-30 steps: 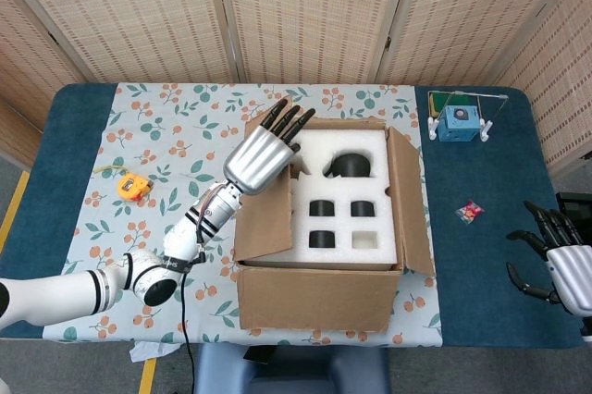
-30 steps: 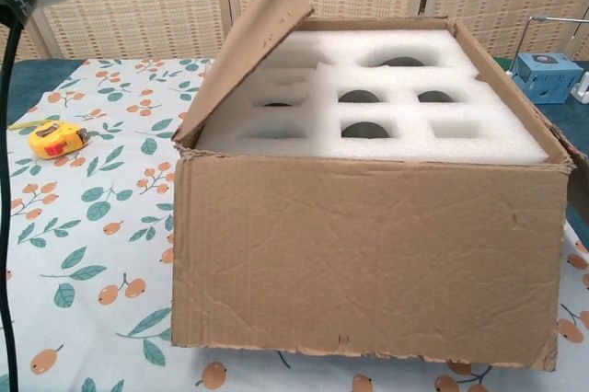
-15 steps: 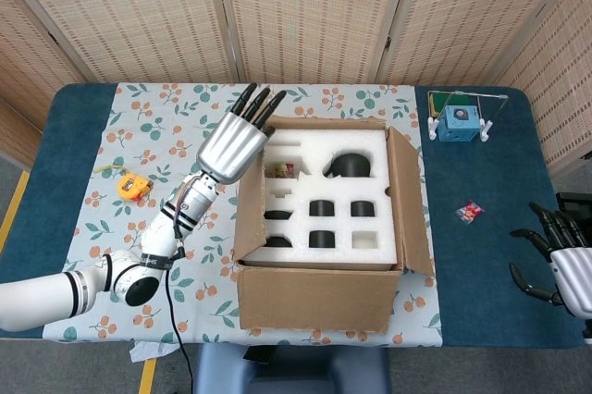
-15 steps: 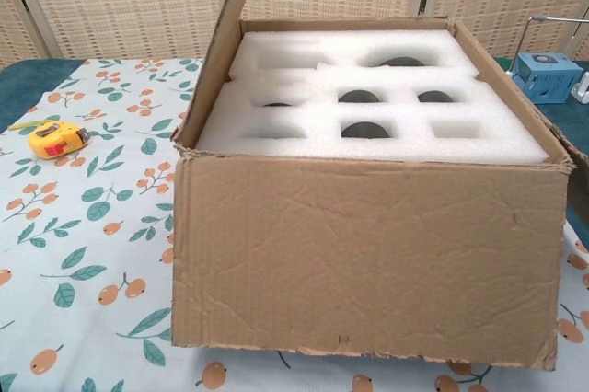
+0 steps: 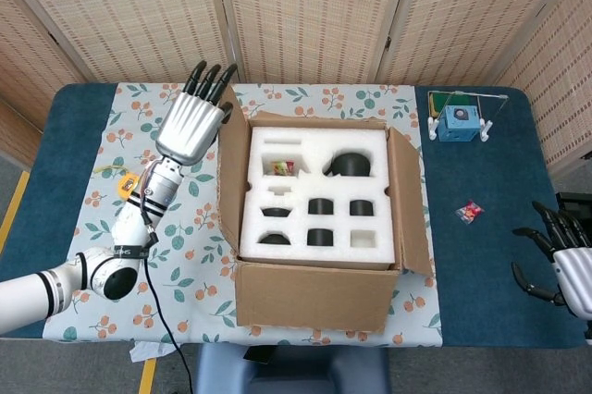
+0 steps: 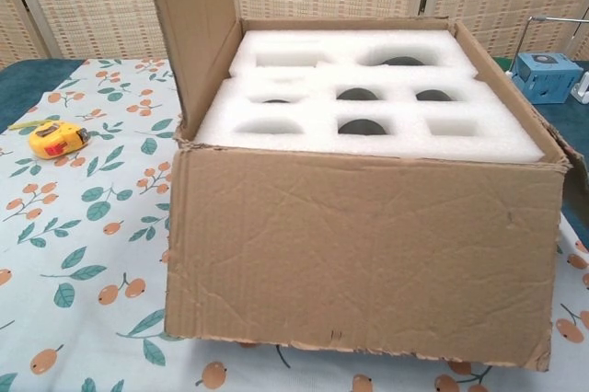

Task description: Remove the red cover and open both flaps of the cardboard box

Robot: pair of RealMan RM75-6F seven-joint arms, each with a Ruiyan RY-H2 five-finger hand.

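Left hand (image 5: 191, 124) sits at ten o'clock of the cardboard box (image 5: 319, 297), fingers straight and a little apart, gripping nothing. Its fingertips lie just beside the outer face of the left flap (image 5: 228, 177); we cannot tell whether they touch. Right hand (image 5: 566, 264) rests at the table's four o'clock edge, fingers loosely apart, grasping nothing, well apart from the box.

Change over the last second: the left flap was leaning in over the foam insert (image 5: 314, 195) with the hand on top of it. Half a second ago it stood near upright. Now it stands past upright, tipped outward toward nine o'clock, and the hand has travelled out with it. In the chest view the flap (image 6: 191, 33) rises clear of the foam, and all the cut-outs show.

The right flap (image 5: 409, 200) leans outward at three o'clock, much as before. The right hand has barely shifted.

No red cover shows in either view. We judge both flaps open, so the task looks nearly or fully done.

The yellow tape measure (image 5: 129, 188) lies on the cloth at nine o'clock, partly behind the left forearm.
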